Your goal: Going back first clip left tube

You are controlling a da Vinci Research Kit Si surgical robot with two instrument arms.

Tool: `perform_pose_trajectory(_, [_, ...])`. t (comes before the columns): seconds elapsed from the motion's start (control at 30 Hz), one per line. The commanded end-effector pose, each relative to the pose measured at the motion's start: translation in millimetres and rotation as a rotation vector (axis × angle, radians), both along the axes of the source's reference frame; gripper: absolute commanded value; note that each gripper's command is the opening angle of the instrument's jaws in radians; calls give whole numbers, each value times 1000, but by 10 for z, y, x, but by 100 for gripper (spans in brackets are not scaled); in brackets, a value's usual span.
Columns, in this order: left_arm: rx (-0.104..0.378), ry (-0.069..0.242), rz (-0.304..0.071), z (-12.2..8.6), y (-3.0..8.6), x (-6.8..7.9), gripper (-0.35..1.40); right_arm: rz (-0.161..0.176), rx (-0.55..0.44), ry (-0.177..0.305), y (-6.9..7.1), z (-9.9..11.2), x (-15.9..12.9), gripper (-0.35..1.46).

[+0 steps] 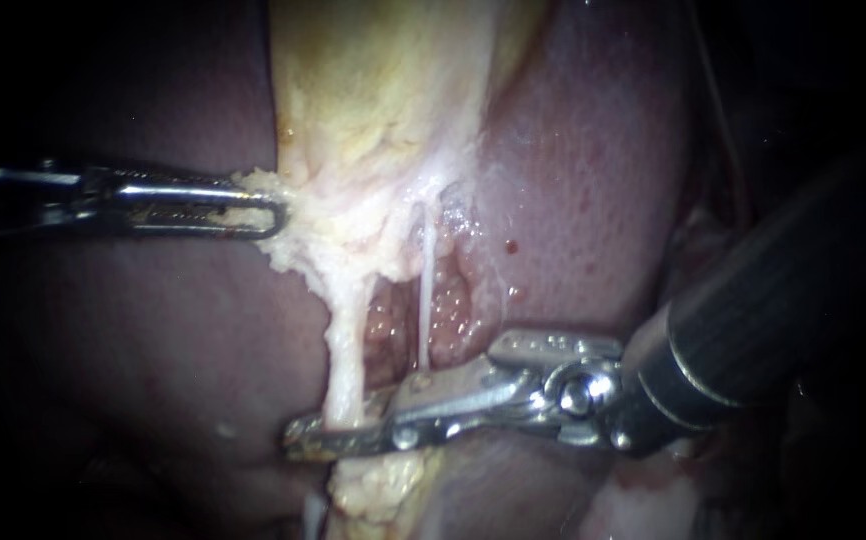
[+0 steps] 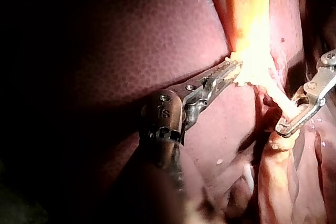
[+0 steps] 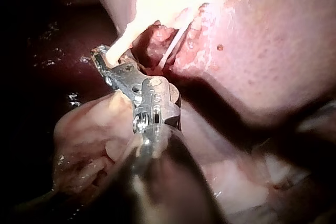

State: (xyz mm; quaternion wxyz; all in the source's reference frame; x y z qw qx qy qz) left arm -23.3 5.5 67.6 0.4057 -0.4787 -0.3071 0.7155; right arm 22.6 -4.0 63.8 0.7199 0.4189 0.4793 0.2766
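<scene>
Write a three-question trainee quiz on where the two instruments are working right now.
1. True or false: the left instrument has its jaws shut on the edge of the gallbladder.
2. Pick one: the tip of the right instrument is at A) the left tube; B) the gallbladder; C) the left instrument.
3. Short answer: which looks thinner in the endoscope view, the left tube or the right tube?
Key: 1 true; 2 A; 3 the right tube.
</scene>
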Motion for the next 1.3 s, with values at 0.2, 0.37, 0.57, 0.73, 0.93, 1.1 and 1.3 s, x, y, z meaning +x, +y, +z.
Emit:
perform_pose_trajectory(0.2, [0, -1, 1, 0, 0, 1, -35, 0, 13, 38, 2, 7, 0, -15])
perform_pose_trajectory(0.37, [0, -1, 2, -1, 0, 2, -35, 36, 25, 105, 0, 21, 4, 45])
perform_pose_trajectory(0.57, [0, -2, 2, -2, -1, 3, -35, 47, 25, 121, 0, 32, 5, 48])
perform_pose_trajectory(0.73, [5, -1, 0, -3, -2, 3, -35, 64, -7, 121, 5, 47, 4, 49])
perform_pose_trajectory(0.93, [5, -1, 0, -3, -2, 4, -35, 118, -144, 98, 15, 65, -1, 50])
perform_pose_trajectory(1.1, [5, -1, 0, -5, -4, 3, -35, 104, -230, 83, 20, 70, -8, 50])
perform_pose_trajectory(1.3, [5, -1, -1, -7, -6, 3, -35, 106, -269, 81, 20, 70, -18, 50])
